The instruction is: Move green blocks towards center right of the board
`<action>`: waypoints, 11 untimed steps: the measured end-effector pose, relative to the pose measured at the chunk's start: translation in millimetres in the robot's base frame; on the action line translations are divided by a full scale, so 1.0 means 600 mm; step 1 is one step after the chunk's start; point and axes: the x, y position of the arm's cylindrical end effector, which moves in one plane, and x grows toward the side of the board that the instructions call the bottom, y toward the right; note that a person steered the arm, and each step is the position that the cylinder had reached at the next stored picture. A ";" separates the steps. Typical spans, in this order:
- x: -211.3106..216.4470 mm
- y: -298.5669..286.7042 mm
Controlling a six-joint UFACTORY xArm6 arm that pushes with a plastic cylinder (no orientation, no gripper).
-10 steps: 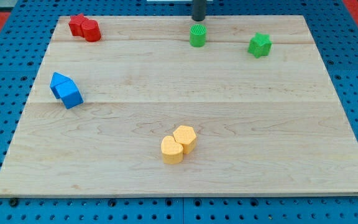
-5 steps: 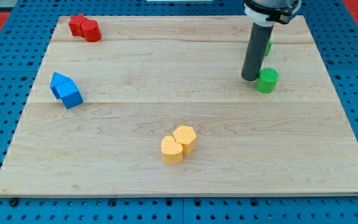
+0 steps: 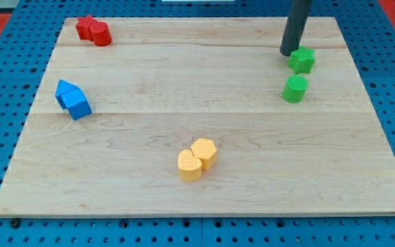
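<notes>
- my tip is down on the board near the top right corner, touching or just beside the left side of the green star-like block
- no claw on me, just a bare rod, nothing grasped
- green cylinder block sits just below the star-like one, near the right edge, apart from it
- two red blocks touching, top left corner
- two blue blocks touching, left edge
- two yellow blocks touching, toward the bottom middle
</notes>
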 end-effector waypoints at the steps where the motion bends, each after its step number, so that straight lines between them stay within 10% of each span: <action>1: -0.045 0.028; 3: 0.085 0.020; 9: 0.075 0.012; 11: 0.082 -0.144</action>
